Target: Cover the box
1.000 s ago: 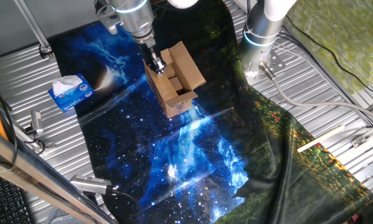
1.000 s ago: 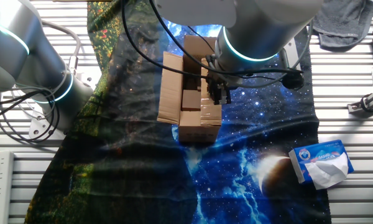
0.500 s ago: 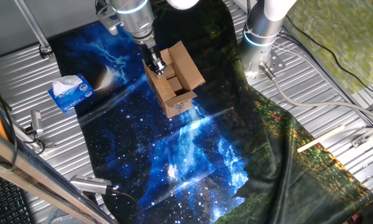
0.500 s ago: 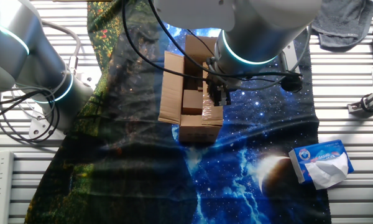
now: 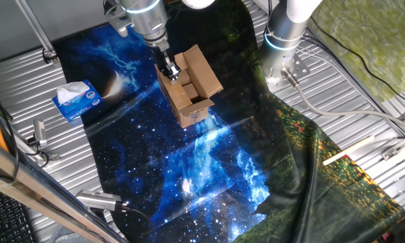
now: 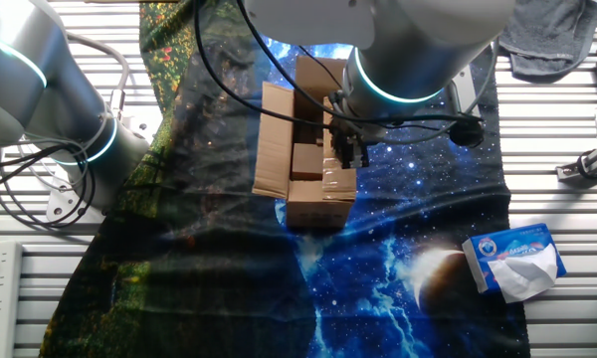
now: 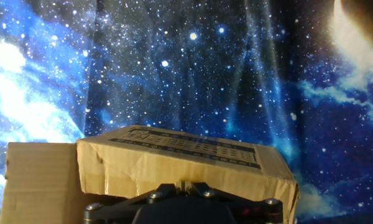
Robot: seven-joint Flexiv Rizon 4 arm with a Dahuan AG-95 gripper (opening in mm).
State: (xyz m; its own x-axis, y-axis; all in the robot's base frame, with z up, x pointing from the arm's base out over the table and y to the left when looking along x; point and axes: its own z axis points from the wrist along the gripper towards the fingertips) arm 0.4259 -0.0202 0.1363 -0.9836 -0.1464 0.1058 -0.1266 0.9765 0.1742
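Box: mid-cloth, flaps open; printed flap seen only in hand view. Gripper: at box's edge; jaws closed. Tissue box: apart. Starry cloth over slatted metal table.

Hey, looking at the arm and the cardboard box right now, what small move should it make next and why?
Probably keep pushing the near flap inward and down over the opening. The gripper sits right at that flap's edge on the box, the flap leans partway over the inside, while the opposite flap and the far flap are folded outward, so the top is uncovered.
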